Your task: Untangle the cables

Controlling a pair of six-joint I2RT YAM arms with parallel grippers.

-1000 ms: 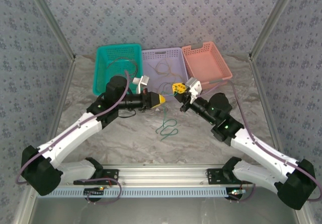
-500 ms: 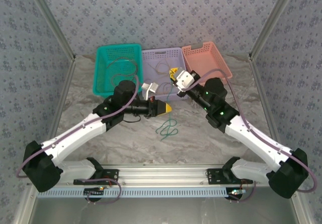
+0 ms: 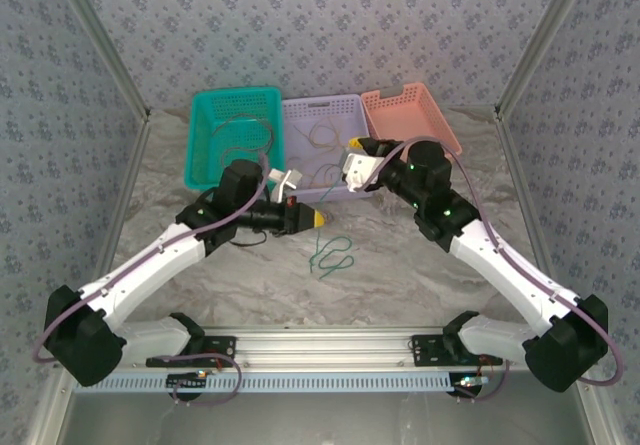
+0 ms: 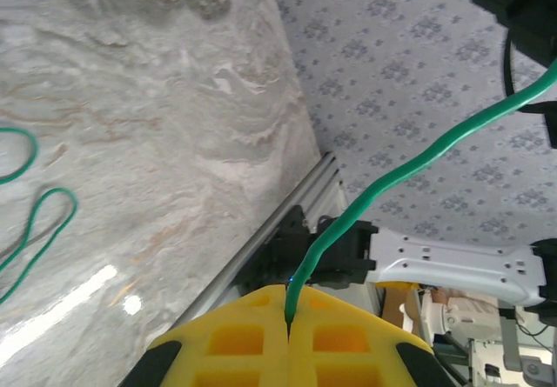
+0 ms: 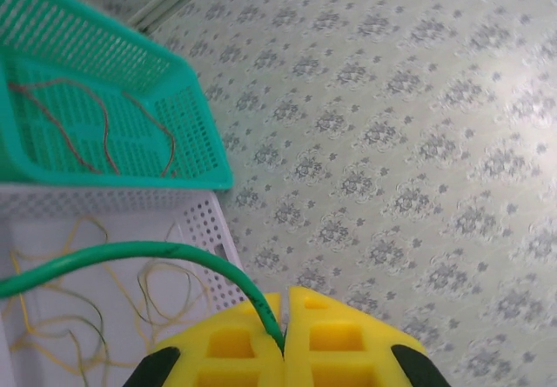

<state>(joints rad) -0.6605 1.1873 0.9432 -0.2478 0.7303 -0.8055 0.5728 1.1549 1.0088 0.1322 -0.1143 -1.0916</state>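
— On the marbled table (image 3: 240,275), just ahead of the left gripper (image 3: 318,219), what is lying there?

— The green cable (image 3: 332,255) is lying there in a couple of loose loops. One strand is climbing from them to that gripper's yellow fingers.

— How is the left gripper holding it?

— In the left wrist view the left gripper (image 4: 288,296) is pressing its jaws together with no gap and pinching the green cable (image 4: 409,171) right at the seam. From there the strand is arcing up and to the right, off the table. The loops are resting at the left edge of that view.

— And the right gripper?

— The right gripper (image 3: 354,147) is hovering over the right side of the purple basket (image 3: 320,101). In its own camera the right gripper (image 5: 285,304) is squeezing its jaws tight as well. The green cable (image 5: 130,251) is coming out between them and curving away to the left above the basket.

— Where are the other cables sitting?

— Thin yellow cables (image 3: 322,133) are lying tangled inside the purple basket. Reddish cables (image 3: 235,137) are lying in the teal basket (image 3: 235,92) just to its left. A pink basket (image 3: 405,120) is standing just beside the purple one on the right.
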